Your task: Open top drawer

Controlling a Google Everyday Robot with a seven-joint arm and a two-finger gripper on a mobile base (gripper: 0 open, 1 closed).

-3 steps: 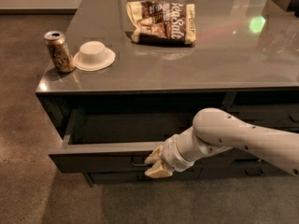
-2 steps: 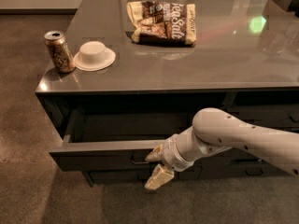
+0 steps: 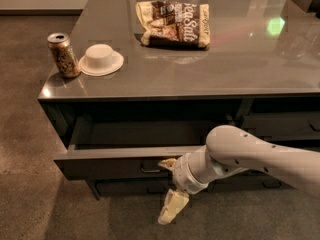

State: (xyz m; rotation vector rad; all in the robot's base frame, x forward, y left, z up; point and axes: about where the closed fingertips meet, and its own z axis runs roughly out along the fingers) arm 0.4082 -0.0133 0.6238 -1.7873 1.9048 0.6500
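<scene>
The top drawer (image 3: 107, 165) is a wide dark-grey drawer under the counter and it stands pulled out toward me, with its plain grey tray (image 3: 140, 134) showing inside. Its small dark loop handle (image 3: 150, 170) sits at the centre of the front. My gripper (image 3: 169, 186), on the white arm coming in from the right, is just right of the handle and in front of the drawer face. It is open: one cream fingertip (image 3: 166, 162) is by the drawer's top edge and the other (image 3: 171, 208) hangs well below the front. It holds nothing.
On the grey countertop (image 3: 200, 74) stand a drink can (image 3: 63, 55) and an upturned white bowl (image 3: 101, 59) near the left edge, and a snack bag (image 3: 175, 24) further back. Narrower drawer fronts (image 3: 280, 124) lie to the right. Brown floor (image 3: 30, 184) surrounds the cabinet.
The gripper's fingers have spread apart, with the lower one swinging down and away from the handle. The drawer stays pulled out as before.
</scene>
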